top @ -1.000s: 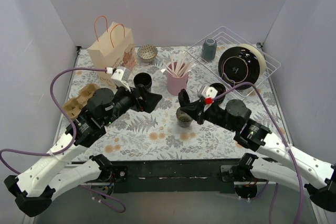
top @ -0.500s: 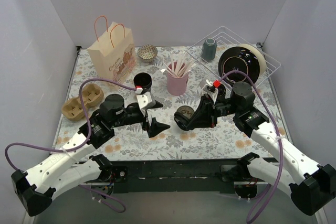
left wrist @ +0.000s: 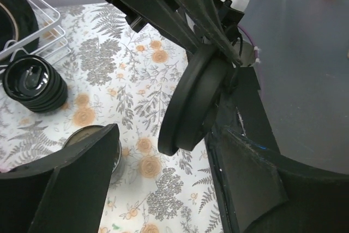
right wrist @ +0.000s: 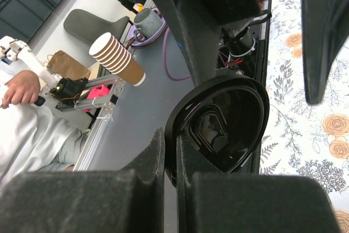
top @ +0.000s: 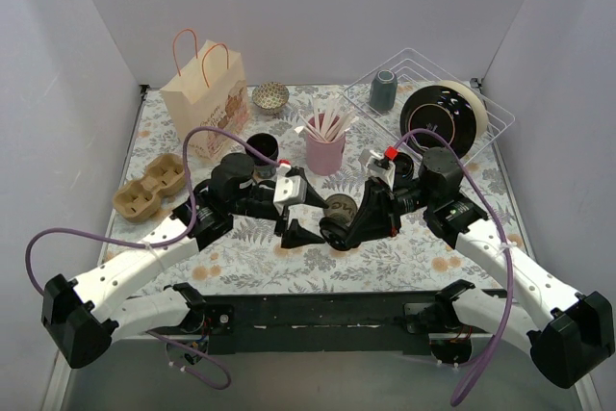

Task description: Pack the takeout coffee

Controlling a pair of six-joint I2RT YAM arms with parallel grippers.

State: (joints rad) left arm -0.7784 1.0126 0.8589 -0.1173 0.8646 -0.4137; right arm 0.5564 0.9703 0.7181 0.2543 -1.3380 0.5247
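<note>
Apart from a few large dark letters on the cup behind the black lid, you are not getting any readable text, label, brand name or number in any of the three views. The tan paper bag with orange handles (top: pixel 204 93), standing at the upper left of the overhead frame, is showing a reddish print on its front. That print is coming through too small and soft for you to make out any letters.

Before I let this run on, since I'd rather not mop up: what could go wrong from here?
The right hand pinches the black lid only by its rim; it could twist or slip out. The open left hand straddles that lid near the right hand's fingers; closing might clash. The open cup stands close by a left finger and could get knocked.
</note>
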